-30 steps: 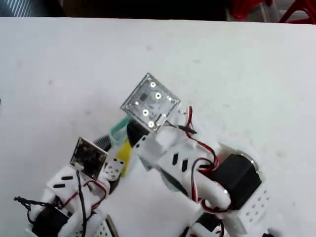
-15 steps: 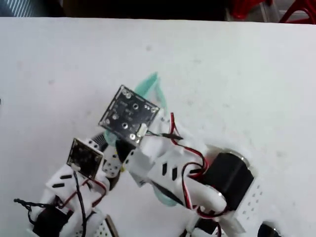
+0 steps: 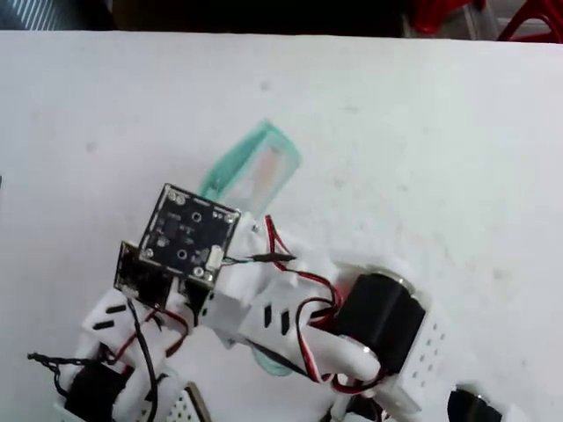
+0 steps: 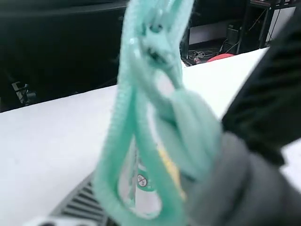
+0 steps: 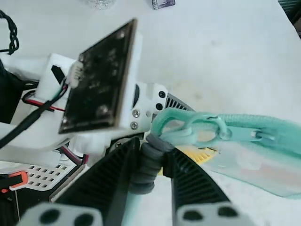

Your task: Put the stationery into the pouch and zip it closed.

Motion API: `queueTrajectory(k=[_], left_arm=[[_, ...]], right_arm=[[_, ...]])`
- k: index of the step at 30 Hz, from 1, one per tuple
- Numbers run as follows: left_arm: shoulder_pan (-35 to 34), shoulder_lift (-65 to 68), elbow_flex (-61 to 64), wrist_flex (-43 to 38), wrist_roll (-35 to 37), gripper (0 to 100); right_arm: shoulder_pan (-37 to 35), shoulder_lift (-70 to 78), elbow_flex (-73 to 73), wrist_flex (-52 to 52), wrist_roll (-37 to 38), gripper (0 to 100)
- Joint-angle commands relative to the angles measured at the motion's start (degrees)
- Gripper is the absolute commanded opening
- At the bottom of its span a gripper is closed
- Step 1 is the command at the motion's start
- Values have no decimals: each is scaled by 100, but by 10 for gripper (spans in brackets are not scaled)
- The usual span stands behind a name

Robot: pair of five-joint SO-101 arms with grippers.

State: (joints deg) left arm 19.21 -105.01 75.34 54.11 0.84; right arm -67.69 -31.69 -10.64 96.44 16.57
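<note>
Clamping pull loop (image 5: pixel 188 128) w/ R gripper (image 5: pixel 151 155) to zip pouch (image 3: pixel 255 167) shut; L gripper (image 5: pixel 175 104) prob bracing it, grip state can't tell.

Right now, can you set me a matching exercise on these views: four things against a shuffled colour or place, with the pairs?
Things:
1. pouch
2. table
3. pull loop
4. item inside the pouch

Descriptions:
A. white
B. yellow
C. see-through with a teal edge
D. gripped by the right pincer

Pairs: 1-C, 2-A, 3-D, 4-B
</note>
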Motion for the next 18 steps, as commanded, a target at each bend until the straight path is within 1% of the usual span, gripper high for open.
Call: queueTrajectory(k=[1, 4, 8, 13, 15, 18], left_arm=[[-127, 66, -18, -290, 18, 21], [-136, 66, -26, -290, 18, 21], [-338, 66, -35, -290, 26, 21], [-347, 66, -35, -281, 26, 21], [-330, 66, -35, -290, 26, 21], [-330, 66, -35, -290, 26, 21]], right_arm=[[-620, -31, 105, 198, 202, 18], [-620, -31, 334, 207, 299, 18], [-479, -171, 563, 207, 484, 18], [-391, -673, 607, 207, 457, 18], [-426, -725, 695, 207, 466, 18], [-725, -558, 1125, 207, 536, 18]])
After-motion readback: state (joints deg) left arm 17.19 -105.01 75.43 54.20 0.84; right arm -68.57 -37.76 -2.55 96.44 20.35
